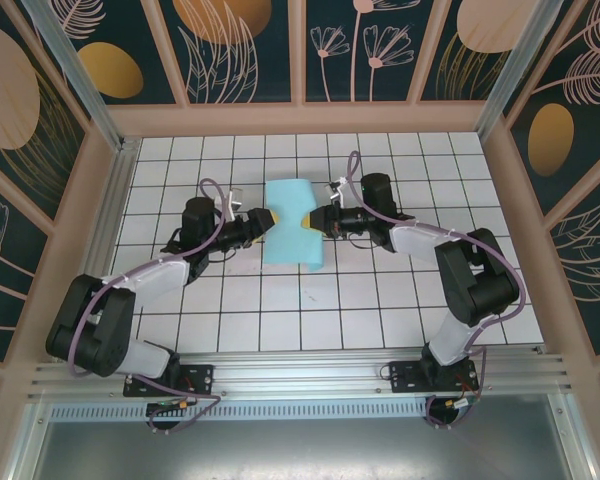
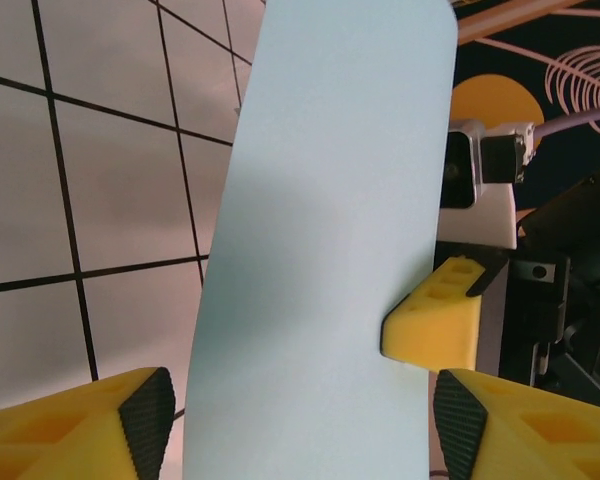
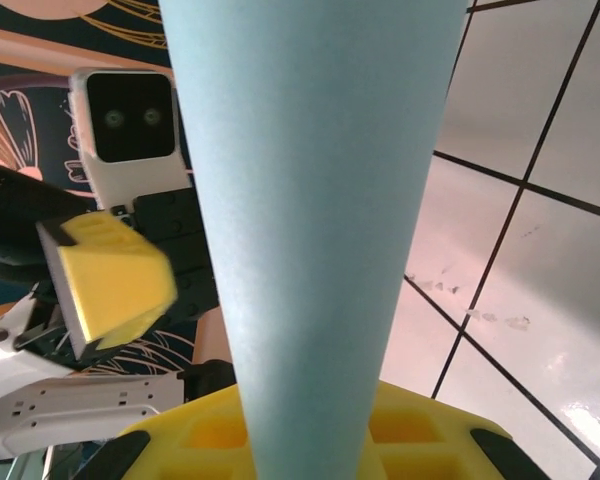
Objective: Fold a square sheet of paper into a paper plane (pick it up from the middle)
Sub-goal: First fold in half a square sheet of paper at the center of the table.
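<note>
Thin light turquoise square sheet of paper (image 1: 292, 222): matt, smooth, no print; soft shading across its curve.
White gridded tabletop (image 3: 540, 300): glossy, hard-looking; bright glare toward 4 o'clock in the right wrist view, faint scuff marks nearer centre.
Left gripper (image 2: 298, 420) fingers (image 2: 70, 435): yellow plastic, matt, moulded hollows. Dark rubbery-looking pads (image 2: 145, 415), finely textured.
Silver slotted metal rail (image 1: 300, 375), 6 o'clock in the top view: brushed, dull sheen.
Pale wood-look frame beams (image 1: 300, 118), 12 o'clock: matt.
Arm shells (image 1: 160, 272): white and black plastic, slight gloss.
</note>
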You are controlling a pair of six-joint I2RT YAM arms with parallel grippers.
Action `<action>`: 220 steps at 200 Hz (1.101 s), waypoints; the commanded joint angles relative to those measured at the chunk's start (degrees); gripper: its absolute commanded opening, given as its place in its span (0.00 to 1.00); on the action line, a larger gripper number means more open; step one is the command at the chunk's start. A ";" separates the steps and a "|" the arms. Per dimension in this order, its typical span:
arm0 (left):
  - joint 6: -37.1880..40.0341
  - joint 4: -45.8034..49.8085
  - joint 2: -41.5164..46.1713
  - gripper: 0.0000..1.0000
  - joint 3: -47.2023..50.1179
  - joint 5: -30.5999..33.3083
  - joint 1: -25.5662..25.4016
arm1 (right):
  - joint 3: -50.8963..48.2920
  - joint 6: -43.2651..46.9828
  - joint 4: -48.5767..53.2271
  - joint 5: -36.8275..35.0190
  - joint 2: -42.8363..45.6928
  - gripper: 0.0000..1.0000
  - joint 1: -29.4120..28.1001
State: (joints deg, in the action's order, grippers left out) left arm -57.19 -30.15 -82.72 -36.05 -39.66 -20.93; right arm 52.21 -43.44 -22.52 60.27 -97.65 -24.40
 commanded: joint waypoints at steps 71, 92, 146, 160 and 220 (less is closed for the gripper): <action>-7.98 -19.19 -5.01 0.27 5.19 -6.28 0.30 | 0.70 -0.33 -0.76 4.21 -0.09 0.21 0.65; -7.23 -18.19 -5.52 0.14 5.49 -5.48 0.29 | 0.34 -0.33 -0.52 2.32 -1.76 0.24 0.62; 2.10 0.95 -5.21 0.00 1.25 0.05 0.21 | -2.42 -0.15 -0.22 -7.01 -5.58 0.51 0.58; 2.25 2.43 -5.39 0.00 0.46 0.49 0.20 | -3.23 -0.06 0.51 -9.58 -6.14 0.57 0.67; 1.98 8.38 -9.08 0.00 -7.99 3.28 -4.42 | -6.86 -2.46 -3.19 -11.25 -6.56 0.70 0.49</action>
State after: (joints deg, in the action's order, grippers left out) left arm -56.55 -25.61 -90.15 -39.35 -38.22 -22.92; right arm 47.35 -43.90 -21.85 49.08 -103.42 -24.08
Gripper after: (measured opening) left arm 0.058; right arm 0.700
